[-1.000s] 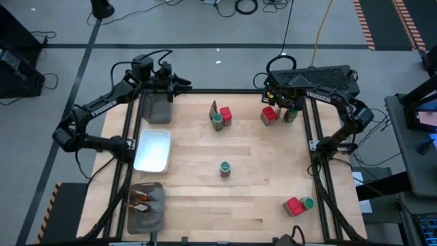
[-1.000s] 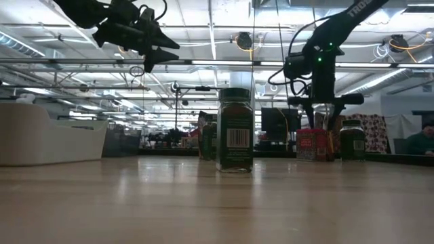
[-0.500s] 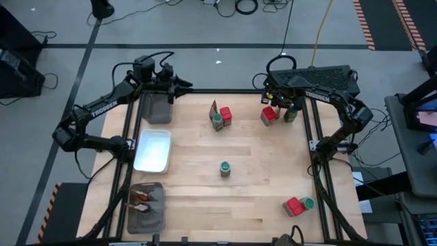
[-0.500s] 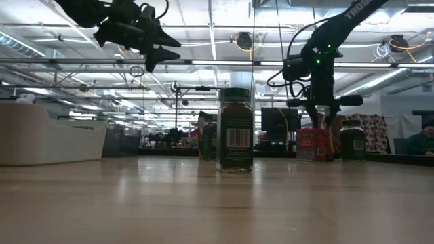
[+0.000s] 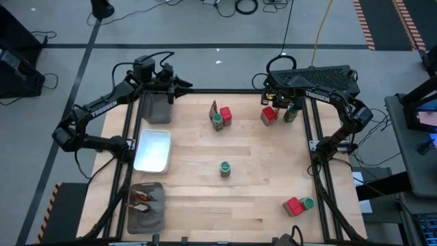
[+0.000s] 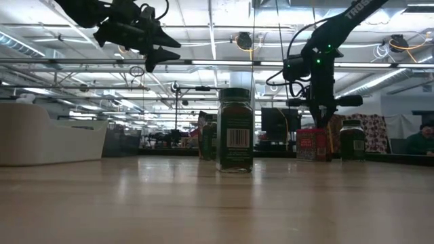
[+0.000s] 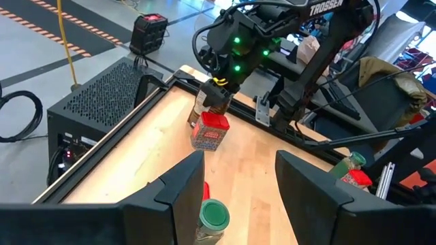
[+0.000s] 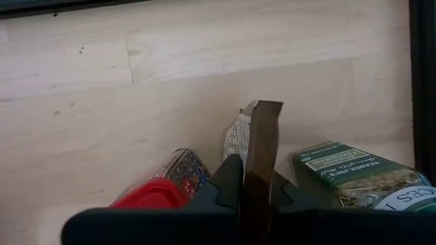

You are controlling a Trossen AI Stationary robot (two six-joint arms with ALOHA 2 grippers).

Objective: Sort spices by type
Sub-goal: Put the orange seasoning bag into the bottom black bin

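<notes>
While the left gripper [image 5: 179, 85] hangs in the air over the far left corner of the worktop [image 5: 252, 178], above the empty grey mesh tray [image 5: 156, 108], its fingers parted and holding nothing, the right gripper [image 5: 278, 106] stands at the far right corner, clamped shut on the top edge of a brown pointed sachet [image 8: 259, 146]. In the right wrist view that sachet stands upright between a red box [image 8: 160, 187] and a green-lidded jar [image 8: 357, 173], all three close together beside the right edge. Another cluster sits near the far edge toward the middle: a sachet [image 5: 214, 108], a red box [image 5: 226, 115] and a green-lidded jar [image 5: 217, 121], touching or nearly so. A single green-lidded jar [image 5: 224, 168] stands alone at the centre of the worktop, its barcode label facing the low camera. Near the front right corner, a red box [image 5: 293, 205] and a green-lidded jar [image 5: 306, 203] stand side by side. Along the left edge, a white dish [image 5: 152, 151] lies midway, and a second grey mesh tray [image 5: 146, 207] at the front left corner holds brown-orange sachets [image 5: 141, 199].
</notes>
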